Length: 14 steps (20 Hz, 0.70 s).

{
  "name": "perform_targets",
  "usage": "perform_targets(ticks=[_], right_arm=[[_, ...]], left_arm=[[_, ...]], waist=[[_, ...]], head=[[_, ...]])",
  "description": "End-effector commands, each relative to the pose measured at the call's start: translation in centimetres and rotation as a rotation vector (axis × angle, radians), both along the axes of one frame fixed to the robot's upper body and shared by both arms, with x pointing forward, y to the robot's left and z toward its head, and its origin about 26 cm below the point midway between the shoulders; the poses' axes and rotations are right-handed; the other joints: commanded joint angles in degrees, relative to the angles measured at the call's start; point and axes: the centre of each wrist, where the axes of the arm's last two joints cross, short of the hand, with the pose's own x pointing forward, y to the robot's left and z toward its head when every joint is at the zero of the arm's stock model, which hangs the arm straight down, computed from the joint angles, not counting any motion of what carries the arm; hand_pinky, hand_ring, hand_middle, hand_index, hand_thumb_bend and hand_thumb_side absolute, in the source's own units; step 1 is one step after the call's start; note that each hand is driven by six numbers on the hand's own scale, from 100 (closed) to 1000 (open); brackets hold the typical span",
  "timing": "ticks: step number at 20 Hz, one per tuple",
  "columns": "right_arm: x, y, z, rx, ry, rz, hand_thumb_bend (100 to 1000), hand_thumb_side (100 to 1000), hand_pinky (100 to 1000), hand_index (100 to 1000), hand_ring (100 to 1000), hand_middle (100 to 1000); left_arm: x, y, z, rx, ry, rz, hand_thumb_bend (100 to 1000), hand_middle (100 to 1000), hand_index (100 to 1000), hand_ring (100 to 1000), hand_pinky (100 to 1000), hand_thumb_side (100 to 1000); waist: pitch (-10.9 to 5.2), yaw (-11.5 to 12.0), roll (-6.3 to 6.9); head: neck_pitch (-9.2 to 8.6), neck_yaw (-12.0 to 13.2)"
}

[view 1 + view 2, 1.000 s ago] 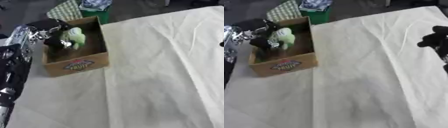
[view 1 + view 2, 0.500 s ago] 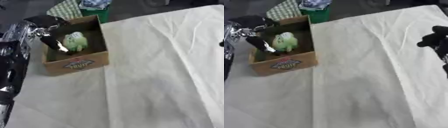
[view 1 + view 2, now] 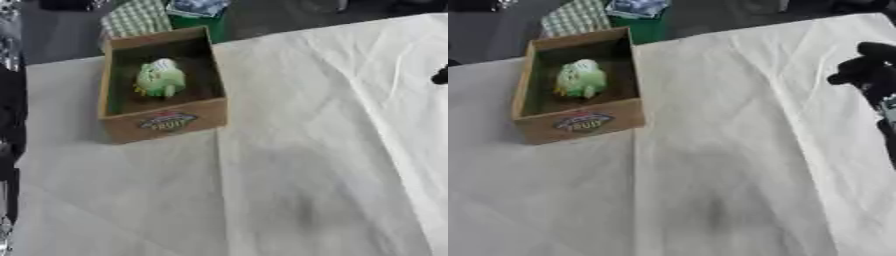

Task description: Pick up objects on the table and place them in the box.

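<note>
A brown cardboard box [image 3: 166, 121] with a fruit label on its front wall stands at the back left of the cloth-covered table. Inside it lies a light green soft toy [image 3: 160, 78] with a white top. No hand touches the box or the toy. A dark strip of my left arm [image 3: 9, 130] shows along the left edge; part of the left hand itself is in sight at the top left edge. My right hand [image 3: 870, 70] is a black shape at the right edge, above the cloth and far from the box.
A cream cloth [image 3: 306, 150] with a few folds covers the table. Behind the box stand a green-and-white checked cloth [image 3: 136, 19] and a green container [image 3: 199, 20] off the table's far edge.
My left hand, which was over the box at the green toy, has let it go and risen to the top left edge of the view. The toy now lies alone in the box.
</note>
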Motion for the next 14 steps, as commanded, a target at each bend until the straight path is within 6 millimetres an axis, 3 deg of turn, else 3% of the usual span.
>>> perform_targets(ticks=[1,6,14], right_arm=[[-0.3,-0.3,0.9,-0.001,-0.031,-0.01,100,535,905,829,700,664],[-0.4,-0.6,0.8,0.015,-0.035,-0.027,100,536,904,829,702,666],[-0.4,-0.9,0.8,0.039,-0.044,-0.053,100,534,902,826,702,664]], left_arm=[[-3.1,2.3,2.7,-0.071,-0.181,0.039,243,575,823,646,621,843],[-5.7,3.3,2.5,-0.16,-0.336,0.055,223,572,819,634,668,794],[-9.0,4.3,-1.1,-0.286,-0.491,0.081,162,559,802,616,690,766]], waist=[[-1.67,0.73,-0.78],[-2.14,2.73,-1.83],[-2.49,6.0,-3.01]], head=[[0.37,-0.42],[0.65,-1.13],[0.83,-2.72]])
